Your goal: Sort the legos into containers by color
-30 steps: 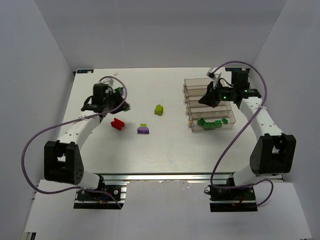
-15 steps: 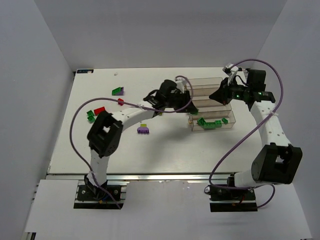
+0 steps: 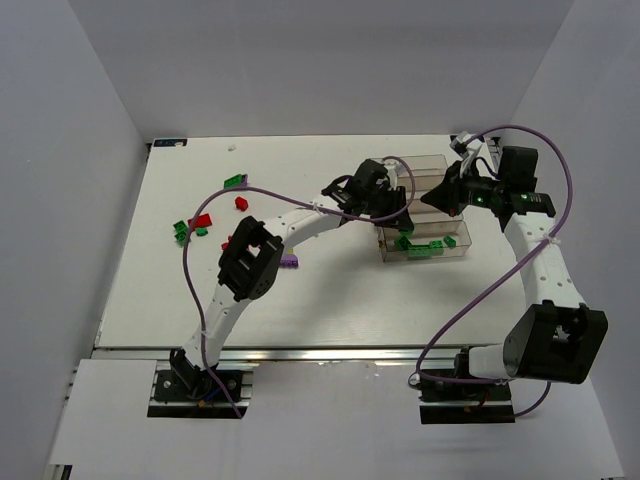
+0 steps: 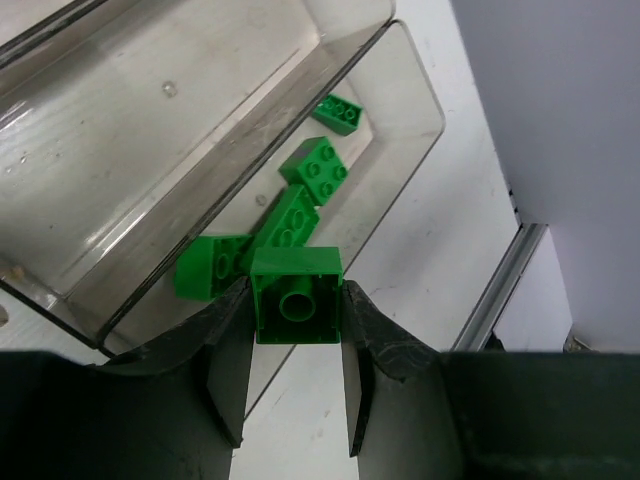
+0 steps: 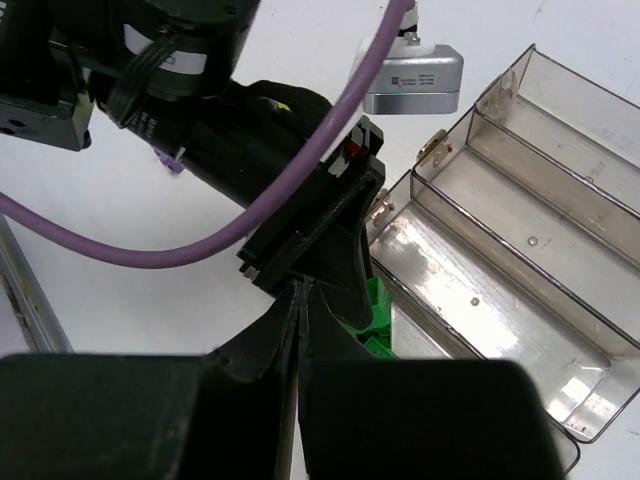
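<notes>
While poised over edge of bin (image 4: 392, 110) where other green bricks (image 4: 315, 172) lay, green brick (image 4: 296, 290) was clenched by left gripper (image 4: 295, 300) across smooth side walls. Empty right gripper (image 5: 298, 300) was closed. Brick judged light, rigid, slippery; square pinch on flat sides advised.

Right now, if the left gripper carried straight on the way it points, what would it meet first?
Probably the green legos lying in the end container, though depth is unclear.
</notes>
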Motion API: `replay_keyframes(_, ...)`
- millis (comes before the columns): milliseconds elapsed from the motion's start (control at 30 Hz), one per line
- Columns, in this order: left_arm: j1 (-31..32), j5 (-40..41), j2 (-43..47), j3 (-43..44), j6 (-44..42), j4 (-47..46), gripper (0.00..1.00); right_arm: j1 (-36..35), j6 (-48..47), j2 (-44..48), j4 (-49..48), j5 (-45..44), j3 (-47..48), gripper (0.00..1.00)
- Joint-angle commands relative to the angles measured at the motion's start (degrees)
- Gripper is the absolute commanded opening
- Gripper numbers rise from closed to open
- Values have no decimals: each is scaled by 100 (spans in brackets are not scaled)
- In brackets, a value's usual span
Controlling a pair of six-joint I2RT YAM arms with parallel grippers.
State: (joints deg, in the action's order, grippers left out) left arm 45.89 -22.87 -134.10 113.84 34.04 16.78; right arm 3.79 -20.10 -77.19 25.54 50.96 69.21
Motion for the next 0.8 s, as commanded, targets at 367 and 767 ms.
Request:
replay_keyframes(367,34,169,138,639,-143,405,67,34,-407,-200,390,441,365,29)
replay_keyframes(767,-1000,1320,2781,-1814,-101,213,11,-317,-1681,-86,1163,969,594,37)
